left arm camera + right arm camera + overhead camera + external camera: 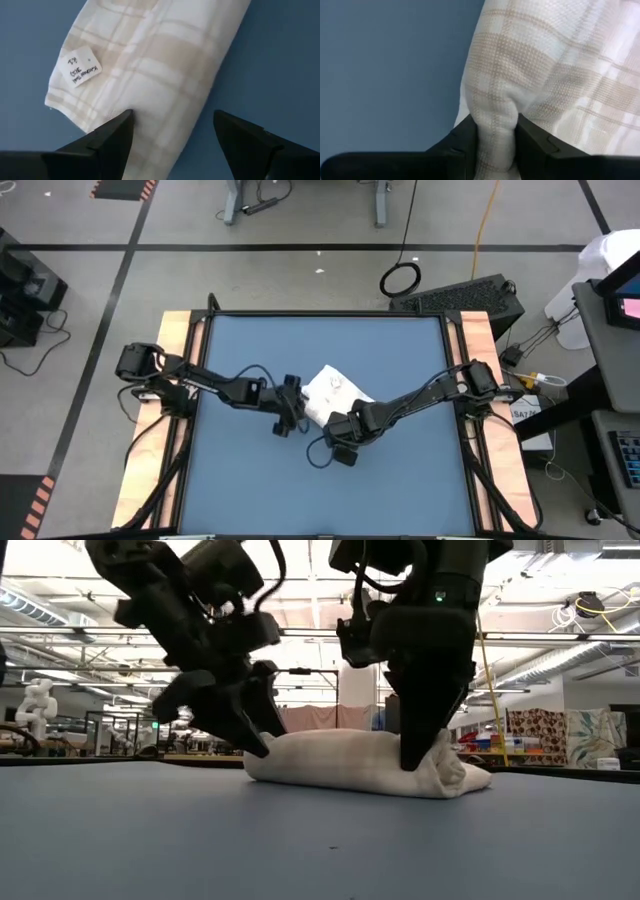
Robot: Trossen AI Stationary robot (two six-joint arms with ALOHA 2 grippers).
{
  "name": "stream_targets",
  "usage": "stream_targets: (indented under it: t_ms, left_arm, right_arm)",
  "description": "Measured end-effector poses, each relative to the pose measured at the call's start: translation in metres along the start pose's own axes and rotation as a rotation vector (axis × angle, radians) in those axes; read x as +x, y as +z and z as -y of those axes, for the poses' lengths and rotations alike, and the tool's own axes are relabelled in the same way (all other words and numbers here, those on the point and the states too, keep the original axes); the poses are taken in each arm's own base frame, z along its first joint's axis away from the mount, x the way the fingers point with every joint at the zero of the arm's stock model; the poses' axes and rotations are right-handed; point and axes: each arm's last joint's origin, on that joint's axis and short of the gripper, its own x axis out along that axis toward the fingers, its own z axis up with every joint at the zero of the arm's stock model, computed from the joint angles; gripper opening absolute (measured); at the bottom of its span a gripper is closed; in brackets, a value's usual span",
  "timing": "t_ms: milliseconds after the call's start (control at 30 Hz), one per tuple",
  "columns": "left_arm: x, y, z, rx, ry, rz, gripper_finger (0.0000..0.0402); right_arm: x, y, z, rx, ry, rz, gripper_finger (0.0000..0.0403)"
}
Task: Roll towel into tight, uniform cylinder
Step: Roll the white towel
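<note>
right pincer (496, 135) pinching towel (545, 75) fold | left pincer (172, 135) wide, straddling towel end | blue mat (400, 470)

- Grey floor (300, 270) fills the upper frame, crossed by dark tape lines; a black cable coil (400, 278) lies upper centre
- Orange cord (484, 220) drops at upper right
- Low view: ceiling strip lights (40, 600) upper left; patterned fabric (535, 735) far right

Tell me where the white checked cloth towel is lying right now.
In the high view the white checked cloth towel lies rolled near the middle of the blue mat, between the open left gripper and the right gripper, which pinches a fold of it.
</note>
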Motion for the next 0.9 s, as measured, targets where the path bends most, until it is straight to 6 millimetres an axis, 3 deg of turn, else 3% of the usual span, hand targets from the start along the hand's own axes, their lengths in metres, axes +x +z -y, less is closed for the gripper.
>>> stream_targets:
  t_ms: [233,467,667,767,900]
  left_arm:
    - [-0.005,0.012,0.025,0.171,0.039,0.034,0.0277]
    - [0.003,0.005,0.010,0.194,0.058,0.008,0.0277]
    - [0.017,-0.010,0.007,0.121,-0.110,-0.036,0.0275]
    - [0.016,-0.014,0.011,0.047,-0.175,-0.074,0.0256]
    - [0.008,-0.011,0.021,-0.070,-0.277,-0.079,0.0198]
  right_arm:
    - [0.000,-0.002,-0.006,-0.056,0.036,0.004,0.0096]
    - [0.001,-0.002,-0.007,-0.153,0.035,0.005,0.0095]
    - [0.001,-0.002,-0.007,-0.260,0.034,0.008,0.0095]
    - [0.000,-0.002,-0.008,-0.312,0.036,0.008,0.0095]
    - [-0.007,0.000,-0.013,-0.337,0.039,-0.011,0.0100]
